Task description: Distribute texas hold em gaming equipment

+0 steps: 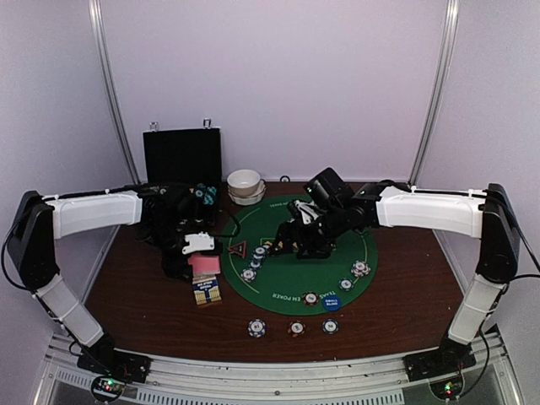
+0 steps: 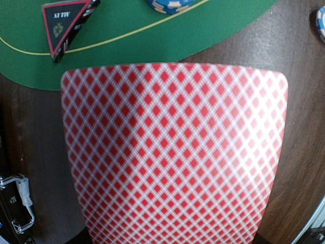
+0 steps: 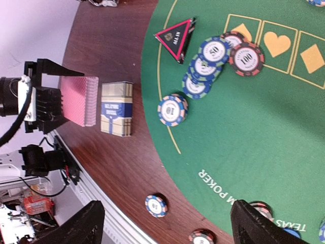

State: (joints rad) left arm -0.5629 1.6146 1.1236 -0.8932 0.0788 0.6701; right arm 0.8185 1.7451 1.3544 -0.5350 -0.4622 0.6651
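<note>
My left gripper (image 1: 197, 251) is shut on a deck of pink-backed cards (image 1: 205, 265) and holds it over the wood just left of the green poker mat (image 1: 337, 245). The deck (image 2: 172, 152) fills the left wrist view and hides the fingers. It also shows in the right wrist view (image 3: 80, 100). A red-triangle marker (image 3: 175, 35) lies on the mat's left edge beside a row of striped chips (image 3: 205, 66). My right gripper (image 3: 170, 226) is open and empty above the mat. A blue disc (image 1: 331, 301) lies at the mat's front. I cannot pick out an orange disc.
A blue and cream card box (image 1: 207, 291) lies in front of the deck. Three chips (image 1: 296, 328) lie on the wood near the front edge. Stacked white bowls (image 1: 245, 186) and an open black case (image 1: 181, 156) stand at the back.
</note>
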